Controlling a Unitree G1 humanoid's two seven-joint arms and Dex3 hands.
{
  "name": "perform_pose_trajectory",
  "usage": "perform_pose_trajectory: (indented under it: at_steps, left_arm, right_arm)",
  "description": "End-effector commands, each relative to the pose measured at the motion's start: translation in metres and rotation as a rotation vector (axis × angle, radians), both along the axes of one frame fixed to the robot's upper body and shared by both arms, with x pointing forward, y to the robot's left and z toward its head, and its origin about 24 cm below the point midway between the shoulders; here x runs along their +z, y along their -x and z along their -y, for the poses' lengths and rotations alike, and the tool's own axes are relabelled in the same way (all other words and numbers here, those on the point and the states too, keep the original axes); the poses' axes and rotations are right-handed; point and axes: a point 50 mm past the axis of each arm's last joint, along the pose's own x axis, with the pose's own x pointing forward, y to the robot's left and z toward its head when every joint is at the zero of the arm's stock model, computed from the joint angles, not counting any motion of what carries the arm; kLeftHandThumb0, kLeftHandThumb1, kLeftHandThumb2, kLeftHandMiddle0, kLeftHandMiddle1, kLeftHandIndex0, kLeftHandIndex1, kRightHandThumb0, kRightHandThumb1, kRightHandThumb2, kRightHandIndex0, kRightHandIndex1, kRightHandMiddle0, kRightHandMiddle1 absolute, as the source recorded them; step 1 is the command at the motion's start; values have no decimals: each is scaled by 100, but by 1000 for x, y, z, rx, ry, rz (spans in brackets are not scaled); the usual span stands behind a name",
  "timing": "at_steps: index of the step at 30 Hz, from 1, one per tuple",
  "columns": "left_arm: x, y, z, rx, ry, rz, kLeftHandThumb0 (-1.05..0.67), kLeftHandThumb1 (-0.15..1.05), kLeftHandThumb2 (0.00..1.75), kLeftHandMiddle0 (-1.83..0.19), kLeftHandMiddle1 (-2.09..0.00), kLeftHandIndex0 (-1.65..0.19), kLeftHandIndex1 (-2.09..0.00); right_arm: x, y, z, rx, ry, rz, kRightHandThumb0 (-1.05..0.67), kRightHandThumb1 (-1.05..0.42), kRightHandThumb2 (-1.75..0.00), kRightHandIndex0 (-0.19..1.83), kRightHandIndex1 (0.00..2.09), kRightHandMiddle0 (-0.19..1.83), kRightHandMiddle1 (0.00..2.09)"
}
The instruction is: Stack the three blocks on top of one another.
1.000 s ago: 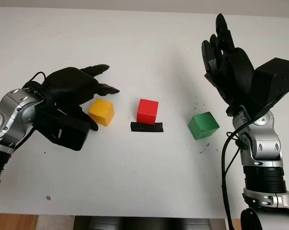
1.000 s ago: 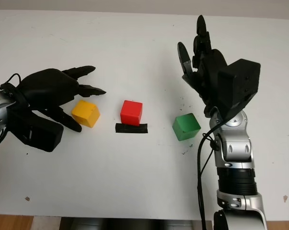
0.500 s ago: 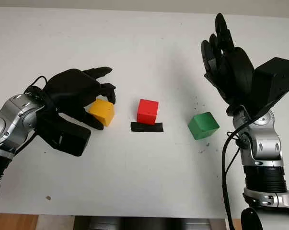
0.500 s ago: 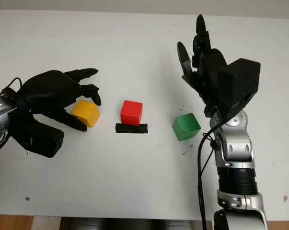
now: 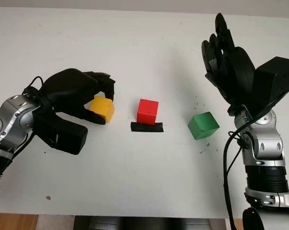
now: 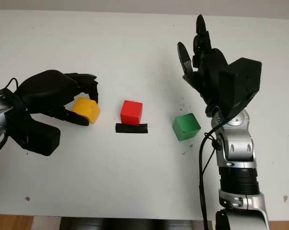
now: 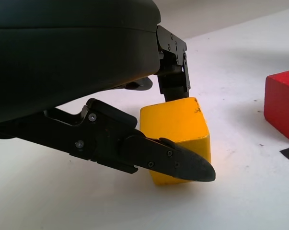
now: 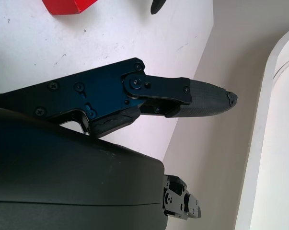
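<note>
Fingers of the left hand (image 5: 79, 93) are pinching the yellow block (image 5: 102, 108) toward the table's (image 5: 144, 182) left edge, so I'd squeeze square before lifting onto the red block (image 5: 147, 111) mid-table, green block (image 5: 203, 125) right of it, right hand (image 5: 228, 62) open above.

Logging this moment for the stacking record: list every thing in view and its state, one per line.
yellow block: on the table, gripped by the left hand.
left hand: shut on the yellow block.
red block: unstacked, standing behind black tape.
green block: unstacked, alone on the table.
right hand: open, raised above the table.
</note>
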Motion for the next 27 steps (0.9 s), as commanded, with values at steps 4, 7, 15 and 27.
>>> perform_pose_trajectory:
  at_steps: [4, 7, 15, 27]
  left_arm:
    - [18, 10, 4, -14, 0, 58, -49, 105, 8, -29, -6, -22, -166]
    - [28, 14, 7, -43, 93, 80, -49, 105, 9, -32, -7, -19, -174]
    - [42, 19, 11, -135, 430, 49, -49, 105, 14, -31, -5, -20, -166]
    - [23, 10, 35, -198, 930, -328, -49, 105, 11, -31, -5, -25, -155]
  right_arm:
    - [6, 0, -1, 1, 11, 23, -74, -105, -49, -19, 0, -19, 0]
    - [5, 0, -1, 5, 7, 26, -74, -105, -48, -19, 0, -19, 0]
    - [4, 0, -3, 11, 7, 30, -74, -105, -49, -19, 0, -19, 0]
    - [3, 2, -3, 5, 8, 27, -73, -105, -50, -19, 0, -19, 0]
